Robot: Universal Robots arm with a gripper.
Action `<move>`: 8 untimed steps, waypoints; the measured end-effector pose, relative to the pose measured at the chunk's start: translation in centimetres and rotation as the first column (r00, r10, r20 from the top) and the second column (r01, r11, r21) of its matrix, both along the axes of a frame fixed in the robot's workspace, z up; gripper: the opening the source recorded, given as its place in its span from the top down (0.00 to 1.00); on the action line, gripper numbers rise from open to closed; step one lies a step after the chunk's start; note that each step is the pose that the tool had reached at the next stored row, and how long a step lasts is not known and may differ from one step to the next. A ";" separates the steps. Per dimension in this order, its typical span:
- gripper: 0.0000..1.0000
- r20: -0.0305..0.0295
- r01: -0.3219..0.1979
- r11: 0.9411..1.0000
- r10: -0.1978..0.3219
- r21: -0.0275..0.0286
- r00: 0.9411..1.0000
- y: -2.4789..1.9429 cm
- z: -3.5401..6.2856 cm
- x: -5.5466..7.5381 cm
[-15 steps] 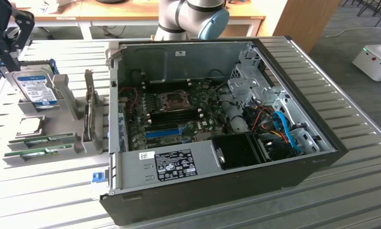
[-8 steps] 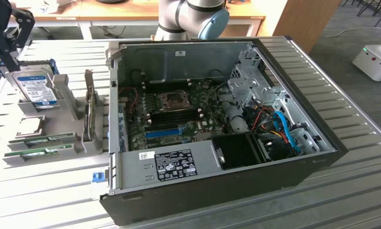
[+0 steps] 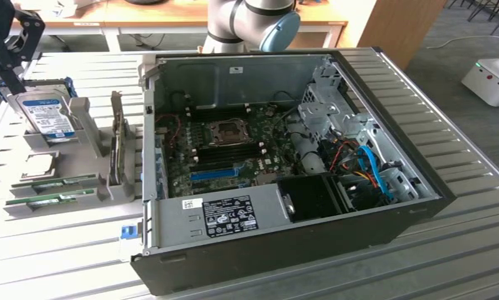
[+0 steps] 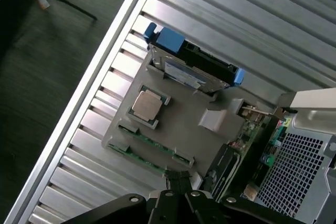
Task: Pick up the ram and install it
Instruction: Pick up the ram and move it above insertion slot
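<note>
Green and thin, the ram (image 3: 42,200) (image 4: 137,157) stands on its long edge in the front slot of the grey holder (image 3: 87,125) (image 4: 184,114), at the end nearest the table's edge. A second green stick (image 3: 66,181) (image 4: 152,141) lies just beside it, parallel and so alike that I can barely tell the two apart. Behind them in the same holder the square silver processor (image 3: 39,164) (image 4: 147,104) rests in its own recess. Further back the hard drive (image 3: 49,115) (image 4: 191,69) with its blue label stands propped on edge. An expansion card (image 3: 119,144) stands upright along the side of the holder that faces the computer case (image 3: 316,237). My gripper (image 3: 12,75) (image 4: 178,179) hangs above the hard drive end of the holder, at the exterior view's left, well apart from the ram. Its fingers are pressed together with nothing between them. In the wrist view the fingertips point down toward the holder, close to one end of the two sticks. The case lies open on its side to the exterior view's right of the holder, the motherboard (image 3: 232,147) facing up inside it. Everything sits on the slatted metal table (image 3: 466,187) (image 4: 252,14). The base of my arm (image 3: 249,22) rises behind the case.
</note>
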State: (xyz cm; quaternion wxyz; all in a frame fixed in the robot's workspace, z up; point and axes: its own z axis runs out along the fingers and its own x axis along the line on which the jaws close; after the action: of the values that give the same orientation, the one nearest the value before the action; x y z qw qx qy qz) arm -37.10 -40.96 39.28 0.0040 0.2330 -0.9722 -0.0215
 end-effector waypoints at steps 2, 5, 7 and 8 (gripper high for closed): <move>0.89 0.000 -0.035 0.999 0.035 0.000 0.999 0.00 0.00 0.0; 0.89 0.000 -0.089 0.996 0.089 0.000 0.996 0.00 0.00 0.0; 0.89 0.000 -0.123 0.992 0.123 0.000 0.992 0.00 0.00 0.0; 0.89 0.000 -0.139 0.990 0.139 0.000 0.990 0.00 0.00 0.0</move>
State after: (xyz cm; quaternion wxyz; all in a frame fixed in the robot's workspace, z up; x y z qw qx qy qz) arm -37.10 -40.96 39.28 0.0057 0.3004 -0.9536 -0.0213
